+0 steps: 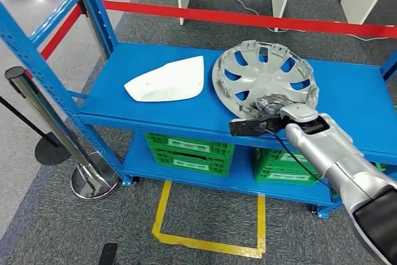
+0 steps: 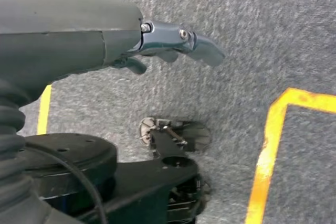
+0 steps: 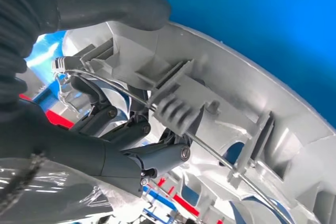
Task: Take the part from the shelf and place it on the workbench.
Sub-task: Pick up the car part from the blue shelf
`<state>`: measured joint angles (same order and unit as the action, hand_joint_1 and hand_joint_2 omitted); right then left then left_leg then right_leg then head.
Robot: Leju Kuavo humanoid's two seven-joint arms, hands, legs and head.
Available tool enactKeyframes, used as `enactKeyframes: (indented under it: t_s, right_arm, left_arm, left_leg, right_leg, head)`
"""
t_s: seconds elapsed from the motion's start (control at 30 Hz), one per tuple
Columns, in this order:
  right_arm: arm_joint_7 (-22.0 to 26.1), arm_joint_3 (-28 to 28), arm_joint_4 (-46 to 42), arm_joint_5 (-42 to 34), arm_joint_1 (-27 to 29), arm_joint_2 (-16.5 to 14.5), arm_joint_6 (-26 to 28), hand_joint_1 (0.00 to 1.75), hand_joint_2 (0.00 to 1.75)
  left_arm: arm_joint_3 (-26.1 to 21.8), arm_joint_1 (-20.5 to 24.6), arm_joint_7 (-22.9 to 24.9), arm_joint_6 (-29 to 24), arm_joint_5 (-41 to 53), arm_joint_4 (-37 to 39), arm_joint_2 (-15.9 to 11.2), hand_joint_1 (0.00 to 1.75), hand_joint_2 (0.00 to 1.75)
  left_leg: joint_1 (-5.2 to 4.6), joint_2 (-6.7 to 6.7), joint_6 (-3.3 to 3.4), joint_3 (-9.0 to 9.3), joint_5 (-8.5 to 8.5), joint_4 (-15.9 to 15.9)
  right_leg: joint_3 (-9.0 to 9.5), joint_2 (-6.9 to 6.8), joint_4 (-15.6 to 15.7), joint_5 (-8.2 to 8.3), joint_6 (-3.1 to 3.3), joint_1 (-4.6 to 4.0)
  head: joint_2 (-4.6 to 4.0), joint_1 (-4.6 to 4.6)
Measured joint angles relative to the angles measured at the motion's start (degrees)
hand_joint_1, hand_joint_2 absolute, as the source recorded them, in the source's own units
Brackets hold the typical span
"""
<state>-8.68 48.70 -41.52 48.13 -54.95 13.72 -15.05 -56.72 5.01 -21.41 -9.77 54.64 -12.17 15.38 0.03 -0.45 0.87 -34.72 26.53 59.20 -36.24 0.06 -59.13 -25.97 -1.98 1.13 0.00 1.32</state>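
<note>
Silver hubcap [image 1: 265,79] lies hollow side up on the blue shelf [image 1: 140,107], right of a white cover [image 1: 166,80]. The right hand [image 1: 269,105] is at its near rim; in the right wrist view the dark fingers [image 3: 118,124] reach inside over the rim and wire ring while the thumb [image 3: 111,3] lies outside, so the hand seems to be closing on the rim, though I cannot tell if the grip is firm. This looks like the grasping step; next would be a secure pinch, then a lift off the shelf toward the workbench. The left hand [image 2: 174,43] hangs over grey carpet, fingers loosely apart, holding nothing. Green crates [image 1: 190,152] below carry pale labels, too small to read.
</note>
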Motion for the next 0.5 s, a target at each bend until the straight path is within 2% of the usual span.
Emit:
enactKeyframes:
  t_s: [0.07,0.1,0.13,0.2,0.23,0.27,0.3,0.37,0.4,0.43,0.5]
  right_arm:
    - [-0.1,0.0,-0.2,0.0,0.1,0.1,0.0,1.75,1.75]
    - [-0.1,0.0,-0.3,-0.1,0.0,0.1,-0.2,1.75,1.75]
    - [-0.1,0.0,-0.4,-0.3,0.0,0.1,-0.4,1.75,1.75]
    - [0.0,0.0,-0.5,-0.8,-0.2,0.2,-1.3,1.75,1.75]
    - [0.0,0.0,-0.6,-0.9,-0.2,0.2,-1.8,1.75,1.75]
    - [0.1,0.1,-0.6,-1.0,-0.2,0.2,-2.1,1.75,1.75]
    - [0.1,0.1,-0.6,-1.1,-0.3,0.2,-2.3,1.75,1.75]
    - [0.1,0.1,-0.8,-1.2,-0.5,0.2,-2.4,1.75,1.75]
    - [0.1,0.1,-0.9,-1.3,-0.7,0.2,-2.5,1.75,1.75]
    - [0.1,0.1,-1.0,-1.4,-0.8,0.3,-2.5,1.75,1.75]
    - [0.2,0.1,-1.2,-1.7,-1.0,0.5,-2.6,1.75,1.75]
  left_arm:
    - [0.0,0.0,0.0,0.0,0.0,0.0,0.0,0.00,1.75]
    - [0.0,0.0,0.0,0.0,0.0,0.0,0.0,0.00,1.75]
    - [0.0,0.0,0.0,0.0,0.0,0.0,0.0,0.00,1.75]
    - [0.0,0.0,0.0,0.0,-0.1,0.0,-0.1,0.00,1.75]
    - [0.0,0.0,0.0,0.0,-0.1,0.0,-0.1,0.00,1.75]
    - [0.0,0.0,0.0,0.0,-0.1,0.0,-0.1,0.00,1.75]
    - [0.0,0.0,0.0,0.0,-0.1,0.0,-0.1,0.00,1.75]
    - [0.0,0.0,0.0,0.1,-0.1,0.0,-0.2,0.00,1.75]
    - [0.0,0.0,0.0,0.3,-0.1,0.0,-0.3,0.00,1.75]
    - [0.0,0.0,-0.1,0.7,-0.1,0.0,-0.3,0.00,1.75]
    - [0.0,0.0,-0.4,1.4,0.0,0.0,-0.4,0.00,1.75]
  left_leg:
    - [0.05,0.06,-0.50,-0.21,0.49,0.5]
    - [0.09,0.09,-0.80,-0.69,1.38,1.7]
    - [0.15,0.12,-1.11,-1.73,2.76,4.2]
    - [0.25,0.14,-1.47,-5.08,5.94,11.5]
    - [0.27,0.15,-1.47,-6.62,6.79,14.6]
    - [0.26,0.14,-1.36,-7.43,6.64,16.0]
    - [0.21,0.14,-1.10,-7.27,5.36,15.2]
    - [-0.10,0.13,-0.06,-4.68,1.01,8.6]
    - [-0.31,0.14,0.58,-3.20,-0.62,5.2]
    - [-0.52,0.16,1.11,-2.11,-1.45,2.6]
    - [-0.74,0.19,1.62,-1.34,-1.26,0.7]
  right_leg:
    - [0.03,-0.02,-0.1,-0.06,0.69,0.11]
    - [0.15,-0.05,0.0,-0.10,1.04,0.20]
    - [0.29,-0.09,0.1,-0.13,1.34,0.28]
    - [0.43,-0.07,0.1,-0.27,1.72,0.17]
    - [0.52,-0.02,0.1,-0.33,1.80,0.08]
    - [0.61,0.05,0.0,-0.38,1.88,-0.02]
    - [0.75,0.15,0.0,-0.44,1.94,-0.15]
    - [1.07,0.29,0.1,-0.56,2.00,-0.39]
    - [1.13,0.33,0.1,-0.63,1.95,-0.55]
    - [1.08,0.35,0.1,-0.66,1.80,-0.61]
    - [0.82,0.31,0.2,-0.57,1.34,-0.66]
  head:
    - [0.00,0.00]
    - [0.00,0.06]
    - [0.00,0.08]
    - [0.00,0.13]
    - [0.00,0.12]
    - [0.00,0.12]
    - [0.00,0.12]
    - [0.00,0.11]
    - [0.00,0.07]
    - [0.00,0.08]
    - [0.00,0.06]
